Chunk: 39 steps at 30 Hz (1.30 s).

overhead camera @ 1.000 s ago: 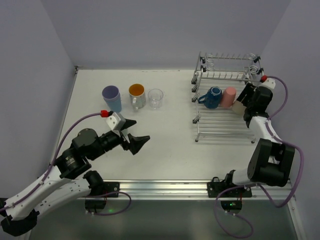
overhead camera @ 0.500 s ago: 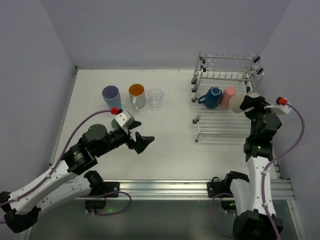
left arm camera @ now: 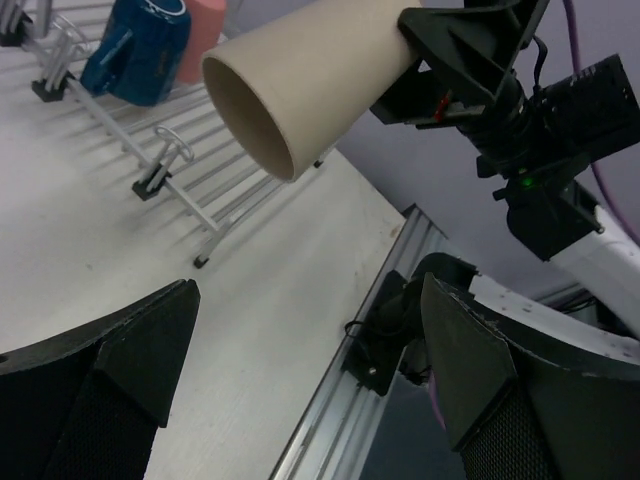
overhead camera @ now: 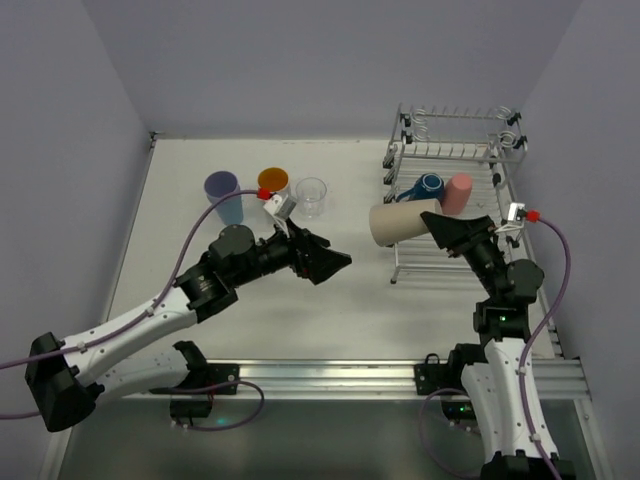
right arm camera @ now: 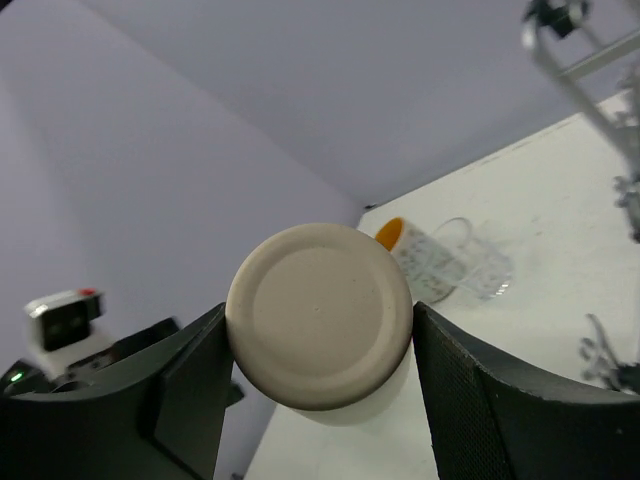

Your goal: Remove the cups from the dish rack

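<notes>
Your right gripper [overhead camera: 441, 229] is pinching the beige cup [overhead camera: 404, 222] by its closed end. In the right wrist view the round base [right arm camera: 318, 315] is sitting between the two dark fingers [right arm camera: 182, 398], which are pressing on it from either side. The cup is lying on its side in the air over the table [overhead camera: 350, 300], just beside the near left corner of the dish rack [overhead camera: 446, 264]. Its open mouth is pointing toward your left arm.

Your left gripper [overhead camera: 331, 266] is hanging with its jaws spread wide and nothing between them. In the left wrist view the cup's mouth [left arm camera: 248, 110] is facing that camera, above and beyond the gap between the fingers [left arm camera: 100, 400], near them but not touching.

The dark-blue mug [overhead camera: 428, 186] and the pink cup [overhead camera: 459, 192] are sitting side by side on the rack's lower tier, touching or nearly so. The lavender tumbler [overhead camera: 221, 191], the orange-inside glass mug [overhead camera: 273, 183] and the clear glass [overhead camera: 311, 196] are standing upright in a row at the far left of the table. The glass mug is carrying a faint print, too small to read.
</notes>
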Each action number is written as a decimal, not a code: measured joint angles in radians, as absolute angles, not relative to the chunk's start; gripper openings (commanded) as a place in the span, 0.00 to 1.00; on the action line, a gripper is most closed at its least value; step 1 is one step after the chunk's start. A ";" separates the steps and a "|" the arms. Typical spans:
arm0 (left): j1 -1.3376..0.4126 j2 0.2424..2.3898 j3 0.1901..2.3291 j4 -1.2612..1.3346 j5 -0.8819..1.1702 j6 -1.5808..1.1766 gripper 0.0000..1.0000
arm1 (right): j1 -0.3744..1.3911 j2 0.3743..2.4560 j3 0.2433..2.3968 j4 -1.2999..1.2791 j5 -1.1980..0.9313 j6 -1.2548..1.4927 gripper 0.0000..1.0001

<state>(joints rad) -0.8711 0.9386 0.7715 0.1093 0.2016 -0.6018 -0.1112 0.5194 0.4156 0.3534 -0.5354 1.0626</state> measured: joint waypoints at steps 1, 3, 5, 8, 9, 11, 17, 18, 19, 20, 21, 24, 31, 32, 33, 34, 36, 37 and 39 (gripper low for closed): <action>-0.871 0.968 0.772 0.139 0.211 -0.636 1.00 | -0.095 0.527 0.415 0.387 -0.557 1.091 0.47; -0.871 1.032 0.772 0.207 0.226 -0.708 1.00 | -0.078 0.538 0.406 0.463 -0.600 1.137 0.47; -0.871 1.080 0.772 0.260 0.235 -0.761 1.00 | -0.075 0.544 0.398 0.527 -0.630 1.171 0.47; -0.871 1.148 0.772 0.337 0.253 -0.828 1.00 | -0.069 0.569 0.369 0.626 -0.669 1.222 0.47; -0.871 1.166 0.772 0.364 0.258 -0.844 1.00 | -0.065 0.580 0.355 0.652 -0.678 1.237 0.47; -0.871 1.195 0.772 0.414 0.266 -0.870 1.00 | -0.059 0.605 0.330 0.686 -0.700 1.263 0.47; -0.871 1.238 0.772 0.564 0.290 -0.909 1.00 | -0.027 0.649 0.281 0.762 -0.729 1.322 0.47; -0.871 1.245 0.772 0.590 0.295 -0.916 1.00 | -0.015 0.657 0.274 0.784 -0.729 1.333 0.47; -0.871 1.255 0.772 0.612 0.302 -0.924 0.97 | 0.002 0.666 0.270 0.806 -0.725 1.344 0.47; -0.871 1.264 0.772 0.630 0.307 -0.930 0.96 | 0.017 0.675 0.267 0.824 -0.725 1.353 0.47; -0.871 1.277 0.772 0.652 0.314 -0.937 0.93 | 0.035 0.689 0.264 0.847 -0.724 1.362 0.47; -0.871 1.304 0.772 0.703 0.334 -0.965 0.58 | 0.092 0.730 0.255 0.902 -0.719 1.385 0.47; -0.880 1.234 0.772 0.669 0.325 -0.941 0.00 | 0.176 0.773 0.225 0.986 -0.669 1.432 0.85; -0.882 1.210 0.773 0.635 0.309 -0.918 0.00 | 0.180 0.770 0.223 0.986 -0.670 1.431 0.90; -0.881 1.179 0.781 0.584 0.281 -0.890 0.00 | 0.182 0.765 0.223 0.982 -0.669 1.424 0.94; -0.878 1.150 0.797 0.523 0.249 -0.861 0.00 | 0.182 0.757 0.223 0.973 -0.668 1.414 0.98; -0.870 1.104 0.862 0.375 0.178 -0.788 0.00 | 0.182 0.727 0.224 0.926 -0.666 1.383 0.98; -0.861 1.093 0.916 0.289 0.138 -0.748 0.00 | 0.182 0.706 0.226 0.893 -0.667 1.359 0.99; -0.838 1.091 1.057 0.089 0.070 -0.670 0.00 | 0.183 0.652 0.245 0.783 -0.664 1.300 0.99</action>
